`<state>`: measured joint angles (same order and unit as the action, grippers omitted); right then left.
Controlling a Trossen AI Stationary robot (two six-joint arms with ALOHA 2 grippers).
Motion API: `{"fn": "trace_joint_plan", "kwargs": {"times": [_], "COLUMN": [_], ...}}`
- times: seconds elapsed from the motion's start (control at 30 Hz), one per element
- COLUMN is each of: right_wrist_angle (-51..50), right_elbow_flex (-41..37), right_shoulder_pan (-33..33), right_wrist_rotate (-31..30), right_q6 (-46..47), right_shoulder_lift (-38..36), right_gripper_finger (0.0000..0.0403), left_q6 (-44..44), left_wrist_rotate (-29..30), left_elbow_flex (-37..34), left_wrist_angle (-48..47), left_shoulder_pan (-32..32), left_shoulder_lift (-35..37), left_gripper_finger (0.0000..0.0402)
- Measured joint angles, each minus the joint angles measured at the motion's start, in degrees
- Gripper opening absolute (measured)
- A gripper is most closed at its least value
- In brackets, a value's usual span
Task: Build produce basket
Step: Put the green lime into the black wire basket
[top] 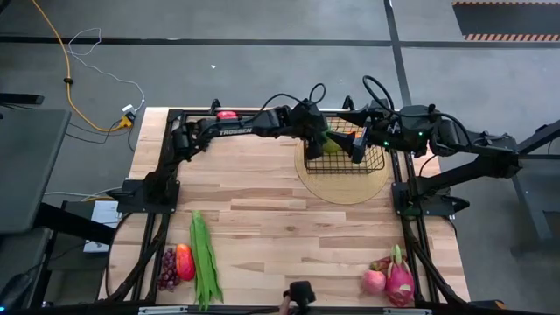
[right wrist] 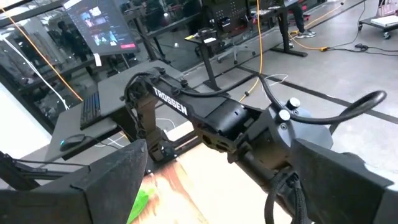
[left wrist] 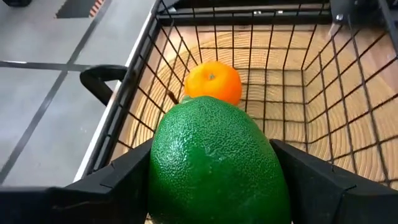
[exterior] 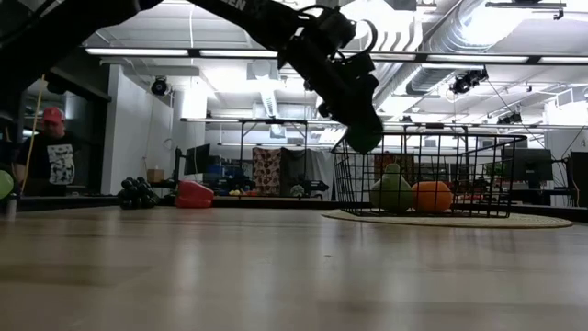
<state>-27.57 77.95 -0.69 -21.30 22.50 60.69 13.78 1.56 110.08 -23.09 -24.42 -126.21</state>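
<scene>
- The small rectangular black wire-mesh basket [top: 346, 156] stood on a round tan woven mat [top: 341, 185] at the far right part of the pale wooden plank counter [top: 289, 219]; its open grid sides let the contents show through.
- The left hand [left wrist: 214, 168] hung over the basket's left edge, its two dark fingers closed on a rounded green fruit with a pebbled skin [left wrist: 214, 165], held above the basket's inside.
- In the basket lay a smooth orange round fruit [left wrist: 213, 81]; the low view showed it beside a pale green pear-shaped fruit [exterior: 391, 190], both resting on the basket floor.
- The right hand [top: 360, 144] was over the basket's right side in the high view; its fingers were spread wide open.
- Near the counter's front left edge lay the long green beans [top: 204, 258], with a red pepper [top: 184, 261] touching them on the left and a dark purple bunch of grapes [top: 166, 269] just beside the pepper.
- At the front right lay a pink dragon fruit with green tips [top: 400, 280] and a pinkish round apple [top: 374, 281], just beside each other.
- In the low view a person in a red cap and dark shirt [exterior: 53, 152] stood in the room beyond the counter.
</scene>
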Motion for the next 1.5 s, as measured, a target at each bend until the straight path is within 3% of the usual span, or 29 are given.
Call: {"fn": "trace_joint_plan", "kwargs": {"times": [0.3,0.5,0.77,1.17,1.5], "right_wrist_angle": [0.0,0.0,0.0,2.0,2.5], "right_elbow_flex": [0.0,0.0,0.0,0.0,0.0], "right_shoulder_pan": [0.0,0.0,0.0,0.0,0.0], "right_wrist_rotate": [0.0,0.0,0.0,0.0,-0.1], "right_q6": [0.0,0.0,1.0,1.0,1.0], "right_shoulder_lift": [0.0,0.0,0.0,0.5,1.3], "right_gripper_finger": [0.0384,0.0384,0.0384,0.0384,0.0384], "left_q6": [1.5,-1.4,5.0,6.8,6.8], "left_wrist_rotate": [-1.8,2.1,2.5,1.9,4.0], "left_elbow_flex": [-0.5,-0.5,-0.5,-0.5,-0.5], "left_wrist_angle": [-0.5,2.1,1.5,1.5,1.6], "left_shoulder_pan": [-1.1,-0.9,-0.9,-1.4,-1.5], "left_shoulder_lift": [0.0,0.0,-0.3,-3.0,-3.8], "left_gripper_finger": [0.0276,0.0276,0.0276,0.0277,0.0343]}}
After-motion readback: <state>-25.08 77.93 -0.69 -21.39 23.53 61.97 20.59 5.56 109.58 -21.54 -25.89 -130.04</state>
